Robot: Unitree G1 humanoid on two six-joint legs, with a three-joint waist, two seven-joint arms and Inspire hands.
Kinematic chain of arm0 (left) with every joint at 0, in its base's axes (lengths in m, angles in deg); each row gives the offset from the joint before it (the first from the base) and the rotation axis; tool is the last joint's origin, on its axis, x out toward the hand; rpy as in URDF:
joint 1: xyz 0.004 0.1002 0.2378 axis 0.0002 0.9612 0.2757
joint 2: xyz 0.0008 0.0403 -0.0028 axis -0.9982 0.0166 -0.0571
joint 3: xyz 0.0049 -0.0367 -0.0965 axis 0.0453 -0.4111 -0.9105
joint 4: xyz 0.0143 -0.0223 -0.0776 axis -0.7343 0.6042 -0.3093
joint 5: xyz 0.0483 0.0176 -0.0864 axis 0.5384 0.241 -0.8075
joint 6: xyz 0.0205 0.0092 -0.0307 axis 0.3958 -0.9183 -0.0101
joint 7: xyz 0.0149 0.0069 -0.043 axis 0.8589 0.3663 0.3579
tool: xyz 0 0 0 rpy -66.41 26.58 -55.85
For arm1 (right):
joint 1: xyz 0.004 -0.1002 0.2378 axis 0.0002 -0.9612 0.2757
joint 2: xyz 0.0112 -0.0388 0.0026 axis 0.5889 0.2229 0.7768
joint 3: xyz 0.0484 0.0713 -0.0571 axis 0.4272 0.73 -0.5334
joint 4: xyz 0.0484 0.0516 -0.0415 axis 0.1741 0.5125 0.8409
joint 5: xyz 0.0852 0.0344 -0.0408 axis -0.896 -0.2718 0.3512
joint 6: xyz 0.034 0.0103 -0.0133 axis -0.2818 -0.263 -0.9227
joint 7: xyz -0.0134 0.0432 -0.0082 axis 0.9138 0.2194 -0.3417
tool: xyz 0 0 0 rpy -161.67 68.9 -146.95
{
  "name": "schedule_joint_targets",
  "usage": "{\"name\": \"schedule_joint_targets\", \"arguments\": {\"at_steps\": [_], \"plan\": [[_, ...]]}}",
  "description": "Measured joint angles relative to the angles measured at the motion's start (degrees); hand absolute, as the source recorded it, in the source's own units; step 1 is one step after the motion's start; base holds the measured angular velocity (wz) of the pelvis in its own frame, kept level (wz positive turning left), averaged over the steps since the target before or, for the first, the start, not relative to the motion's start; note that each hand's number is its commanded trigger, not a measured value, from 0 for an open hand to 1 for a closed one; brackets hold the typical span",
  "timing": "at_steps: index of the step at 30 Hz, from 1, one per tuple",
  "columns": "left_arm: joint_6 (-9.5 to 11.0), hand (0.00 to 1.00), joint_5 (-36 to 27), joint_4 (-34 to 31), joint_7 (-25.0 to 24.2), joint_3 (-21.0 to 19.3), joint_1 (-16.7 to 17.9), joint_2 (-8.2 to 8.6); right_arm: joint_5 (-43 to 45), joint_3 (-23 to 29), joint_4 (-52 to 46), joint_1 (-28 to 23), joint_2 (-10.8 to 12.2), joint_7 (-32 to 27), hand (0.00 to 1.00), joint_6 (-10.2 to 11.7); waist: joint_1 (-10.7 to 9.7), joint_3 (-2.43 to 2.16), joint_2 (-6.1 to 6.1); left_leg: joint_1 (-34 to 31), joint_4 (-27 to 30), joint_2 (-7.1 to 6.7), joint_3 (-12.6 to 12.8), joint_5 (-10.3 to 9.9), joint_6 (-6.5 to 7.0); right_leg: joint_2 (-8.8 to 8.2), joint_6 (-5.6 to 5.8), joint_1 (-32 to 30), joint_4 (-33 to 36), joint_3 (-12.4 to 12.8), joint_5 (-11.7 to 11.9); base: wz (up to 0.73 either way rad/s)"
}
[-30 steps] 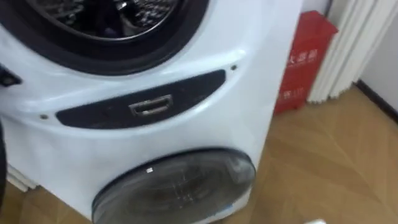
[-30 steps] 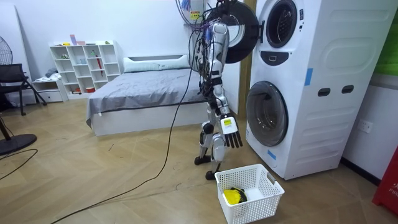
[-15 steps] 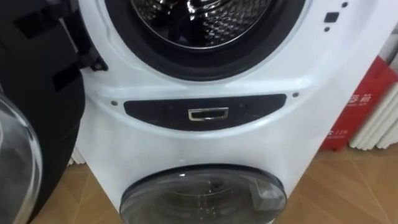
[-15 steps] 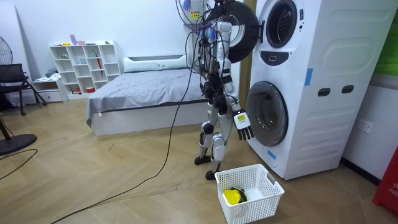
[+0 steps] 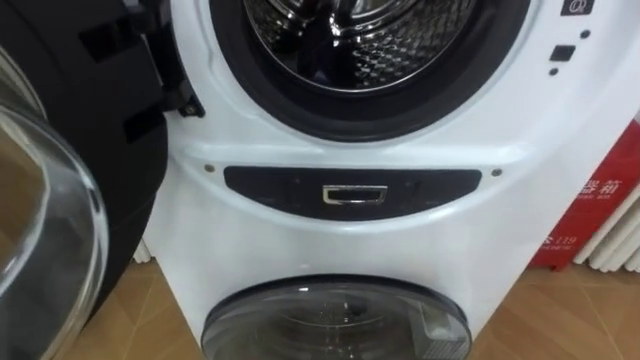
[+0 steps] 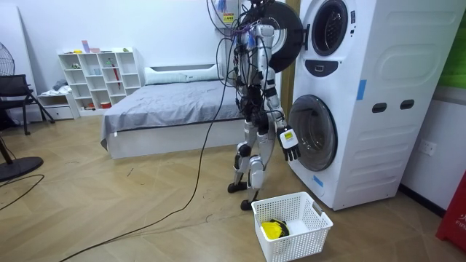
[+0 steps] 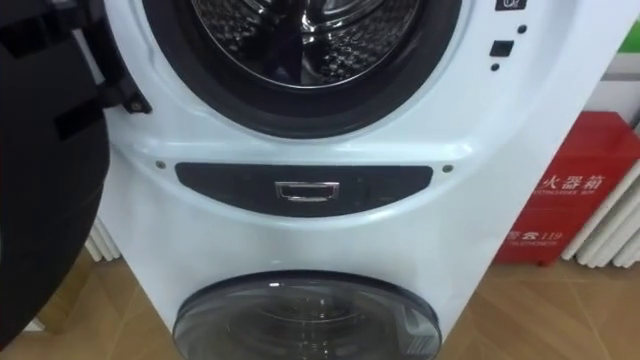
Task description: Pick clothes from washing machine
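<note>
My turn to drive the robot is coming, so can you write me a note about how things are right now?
The right hand is open and empty, hanging low in front of the lower door.
Done: the upper door is swung open. The upper drum shows bare metal; I cannot tell if clothes lie deeper in.
The white basket sits on the floor by the robot, with a yellow thing in it.
Left: reach into the drum and take out any clothes.
</note>
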Motion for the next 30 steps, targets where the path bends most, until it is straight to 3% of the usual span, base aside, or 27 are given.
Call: {"name": "schedule_joint_targets", "arguments": {"at_steps": [3, 5, 6, 8, 9, 10, 11, 13, 14, 15, 16, 18, 20, 21, 22, 23, 24, 25, 27, 29, 30], "plan": [[0.02, 0.00, 1.09, 0.01, 0.00, -1.95, 0.77, -0.05, 2.94, 0.03, -0.21, -0.15, 0.10, 1.00, 0.00, -0.05, 0.54, 0.38, 0.58, -0.89, 3.60, 1.19, 0.24, -2.15, -0.79, 1.19, -0.67, -0.34, 0.78, 0.12, -0.45, -0.13], [0.00, 0.00, 1.93, -0.21, -0.05, -2.27, 1.58, -0.80, 5.58, 0.09, -0.92, -0.05, 0.12, 1.81, 0.00, -0.54, 1.58, 0.34, 0.87, -4.33, 11.91, 3.02, -0.01, -4.82, -2.06, 2.49, -1.77, -1.23, 2.34, 0.55, -1.19, -0.24], [0.00, 0.00, 2.51, -0.40, -0.05, -2.58, 1.97, -0.85, 6.67, 0.18, -0.91, 0.14, 0.12, 1.82, 0.00, -0.56, 1.71, 0.33, 0.85, -5.37, 14.20, 3.36, -0.03, -5.01, -2.36, 2.73, -2.09, -1.46, 2.81, 0.59, -1.35, -0.28], [-0.38, 0.00, 3.52, -0.46, -0.10, -3.49, 2.41, -0.49, 9.60, 1.20, -0.99, 0.55, -0.05, 1.74, 0.00, -0.41, 1.95, 0.08, 1.44, -10.09, 23.63, 5.04, -1.55, -4.77, -2.94, 3.56, -3.49, -1.96, 2.70, 0.56, -0.92, -0.28], [-0.56, 0.00, 3.74, -0.46, -0.10, -3.98, 2.52, -0.17, 10.20, 2.01, -0.97, 0.78, -0.04, 1.72, 0.00, -0.39, 1.95, 0.05, 1.69, -10.92, 25.21, 5.22, -2.63, -4.61, -3.20, 3.77, -3.88, -2.10, 2.63, 0.56, -0.80, -0.19], [-0.97, 0.00, 4.52, -0.47, -0.12, -4.24, 2.59, 0.55, 10.61, 2.58, -0.82, 0.80, -0.51, 1.59, 0.00, -0.37, 1.82, -0.08, 2.43, -12.42, 30.20, 5.98, -4.61, -4.60, -3.15, 4.41, -4.70, -2.32, 2.96, 0.48, -0.80, -0.27], [-1.46, 0.00, 5.01, -0.43, -0.28, -4.17, 3.32, 1.52, 11.10, 2.51, -1.02, 0.87, -1.35, 1.56, 0.00, -0.48, 1.82, -0.16, 3.67, -12.60, 37.72, 7.75, -4.84, -3.51, -2.73, 5.46, -5.48, -2.74, 4.34, 0.58, -1.31, -0.28], [-1.92, 0.00, 4.85, -0.40, -0.74, -4.26, 3.15, 1.87, 11.53, 2.58, -1.61, 0.40, -1.65, 1.43, 0.00, -0.46, 0.56, -0.46, 4.95, -9.06, 43.05, 8.65, -4.85, -1.37, -3.42, 6.30, -6.31, -3.98, 7.00, 0.33, -2.41, 0.00], [-1.96, 0.00, 4.87, -0.74, -0.76, -4.21, 1.79, 1.68, 11.52, 2.66, -1.77, 0.50, -1.51, 1.43, 0.00, -0.45, -0.66, -0.44, 4.78, -6.64, 43.36, 8.61, -4.99, -0.61, -4.65, 6.28, -6.68, -5.94, 8.89, -0.06, -2.83, 0.21], [-1.96, 0.00, 4.89, -1.18, -0.81, -4.20, 1.04, 1.69, 11.55, 2.84, -2.03, 0.57, -1.53, 1.44, 0.00, -0.39, -0.76, -0.45, 4.74, -5.53, 43.20, 8.54, -5.08, -0.42, -5.24, 6.28, -6.72, -6.98, 9.72, -0.19, -2.85, 0.19], [-1.97, 0.00, 4.87, -2.10, -1.02, -4.16, -0.57, 1.78, 11.56, 3.09, -2.37, 0.92, -1.59, 1.07, 0.00, -0.06, -1.11, -0.13, 4.66, -3.05, 41.87, 8.44, -5.81, -0.18, -6.10, 6.24, -6.96, -9.09, 11.01, -0.84, -2.74, 0.26], [-1.78, 0.00, 4.83, -2.77, -1.51, -3.75, -3.33, 1.79, 11.48, 3.80, -2.34, 1.49, -1.56, 0.30, 0.00, 0.60, -1.69, 0.13, 4.80, 0.74, 37.36, 8.57, -7.57, -0.25, -6.30, 6.08, -7.19, -12.34, 12.94, -2.95, -2.59, 0.36], [-1.72, 0.00, 4.72, -2.56, -1.85, -1.66, -7.92, 1.69, 11.42, 4.91, -2.05, 2.94, -1.55, -0.35, 0.00, 1.35, -2.32, -0.26, 5.60, 4.56, 29.10, 8.62, -9.96, -1.55, -7.76, 5.69, -7.38, -17.83, 16.07, -5.25, -1.85, 0.33], [-1.71, 0.00, 4.73, -2.72, -1.89, -1.32, -8.90, 1.69, 11.50, 5.22, -2.03, 3.54, -1.46, -0.37, 0.00, 1.38, -2.43, -0.21, 5.63, 5.42, 26.15, 8.61, -10.16, -2.02, -7.85, 5.58, -7.37, -19.32, 16.77, -5.50, -1.37, 0.25], [-1.72, 0.00, 4.99, -3.06, -1.89, -0.35, -10.10, 1.70, 11.55, 5.23, -2.03, 4.49, -1.37, -0.66, 0.00, 1.37, -2.47, -0.19, 5.77, 7.34, 20.31, 8.75, -10.81, -3.63, -8.11, 5.55, -7.33, -21.69, 17.05, -6.26, 0.16, 0.11], [-1.68, 0.00, 4.97, -3.78, -1.89, 0.62, -10.46, 1.68, 11.34, 5.15, -2.05, 5.00, -1.07, -0.79, 0.00, 1.30, -2.49, -0.11, 5.66, 8.93, 14.36, 8.81, -10.93, -6.67, -7.85, 5.41, -7.16, -23.60, 16.88, -6.42, 2.09, 0.06], [-1.62, 0.00, 5.08, -3.98, -1.89, 1.12, -10.47, 1.69, 11.33, 5.12, -2.22, 5.27, -0.90, -0.81, 0.00, 1.29, -2.52, -0.13, 5.58, 9.14, 11.83, 8.78, -10.94, -8.30, -7.77, 5.13, -7.03, -24.47, 16.65, -6.57, 3.24, 0.09], [-1.61, 0.00, 5.76, -4.15, -1.89, 2.09, -10.52, 1.86, 11.37, 5.11, -2.57, 5.70, -0.64, -0.88, 0.00, 1.15, -3.11, -0.14, 5.60, 9.40, 7.78, 8.51, -10.97, -11.16, -7.58, 4.37, -6.50, -25.85, 15.56, -7.04, 5.86, 0.23], [-1.53, 0.00, 6.22, -3.98, -1.89, 3.23, -10.98, 1.86, 11.23, 5.18, -2.72, 5.71, 0.06, -1.10, 0.00, 0.71, -3.90, 0.02, 5.03, 8.40, 3.93, 6.34, -9.99, -13.42, -4.91, 2.42, -5.24, -26.42, 12.12, -7.73, 11.05, 0.40], [-1.54, 0.00, 5.92, -3.70, -1.89, 4.51, -9.51, 1.40, 10.45, 4.85, -3.57, 3.97, 0.59, -1.05, 0.00, 0.65, -4.57, -0.09, 2.12, 4.16, 5.71, 1.10, -6.67, -13.36, -1.08, -1.65, -2.70, -24.31, 3.06, -6.24, 19.48, 0.42], [-1.57, 0.00, 5.84, -3.69, -1.89, 5.13, -8.61, 1.12, 9.83, 4.44, -3.78, 3.24, 0.63, -0.92, 0.00, 0.64, -4.58, -0.10, 1.36, 3.39, 6.94, 0.08, -5.48, -13.08, -0.53, -2.45, -1.68, -23.39, 1.10, -5.25, 20.80, 0.27]]}}
